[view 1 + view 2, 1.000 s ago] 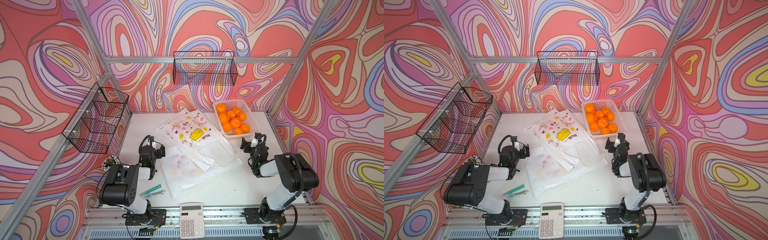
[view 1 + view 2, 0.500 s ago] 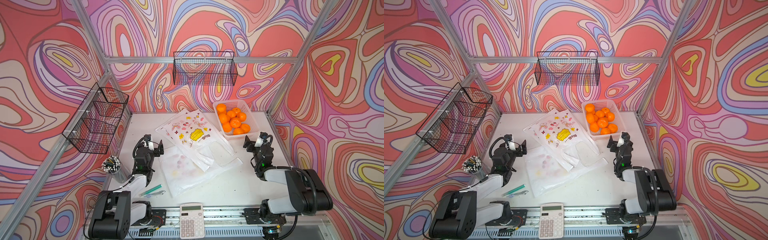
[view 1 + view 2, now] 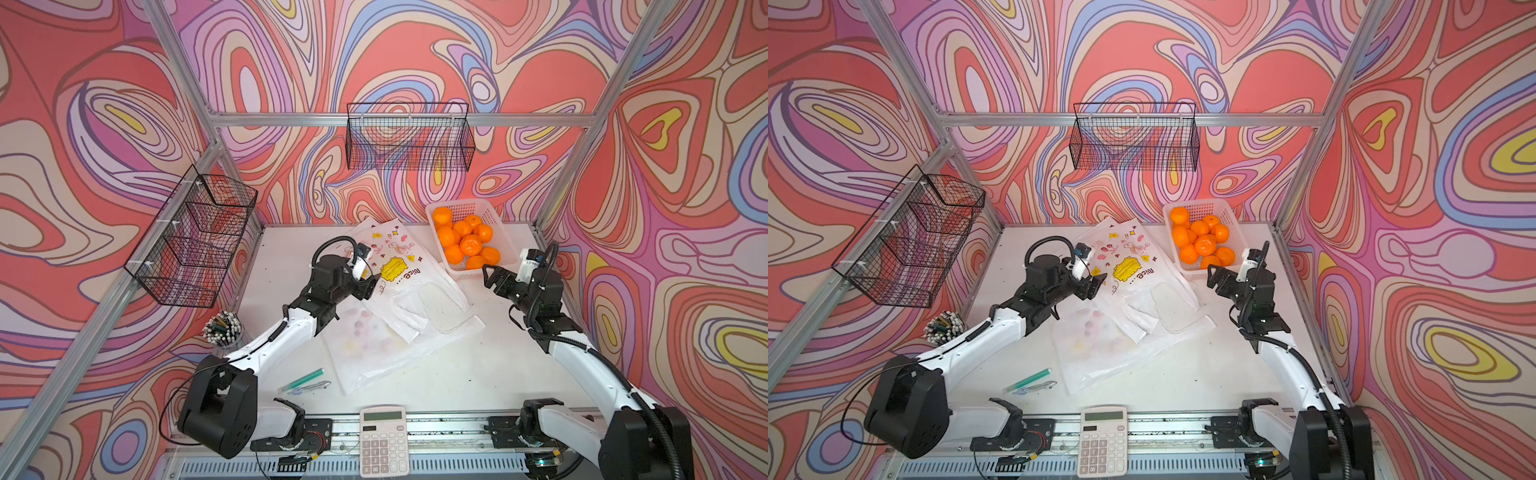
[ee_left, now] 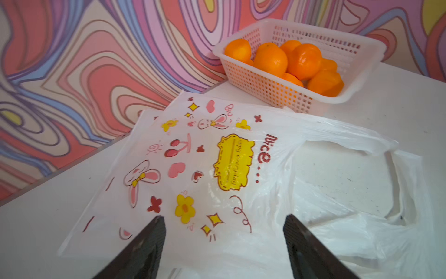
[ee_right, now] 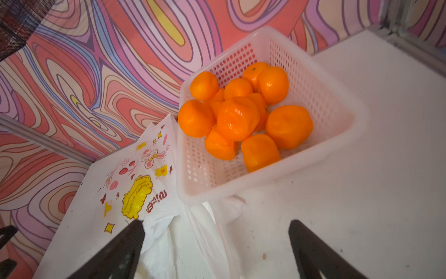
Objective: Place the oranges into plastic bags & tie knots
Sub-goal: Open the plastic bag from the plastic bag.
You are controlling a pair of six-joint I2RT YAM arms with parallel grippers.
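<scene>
Landmark: the white perforated basket [image 3: 461, 203] [image 5: 205, 174] is taken as the reference for every place below.
Oranges: the oranges [image 3: 467, 243] [image 3: 1202, 243] [image 4: 289, 62] [image 5: 239, 116] are all piled inside the basket, some resting on top of others.
Plastic bags: the plastic bags [image 3: 399, 253] [image 3: 1129, 257] [image 4: 193, 157] [image 5: 135, 183] are spread flat and overlapping on the table [image 3: 457, 374], starting right against the basket's side wall and reaching away from it toward the left arm. The topmost one lies printed side up, its yellow label visible.
Handles: the handle loops [image 3: 436, 299] are seen lying loose and flat just off the basket's near corner. No knots are tied.
Left gripper: the jaws of the left gripper [image 3: 368, 286] [image 4: 224, 232] are held apart with nothing between them. They are poised over the printed bag, on the side away from the basket. The fingertips [image 4: 149, 241] do not touch the film.
Left arm: the arm is stretched out well above the bags, and its wrist is aimed toward the basket.
Right gripper: the jaws of the right gripper [image 3: 492, 278] [image 3: 1217, 278] [image 5: 217, 241] are spread wide and nothing is held. The gripper is held in the air just short of the basket's near edge and touches nothing.
Right arm: the forearm is raised from its base, and the wrist is angled down at the basket and the oranges.
</scene>
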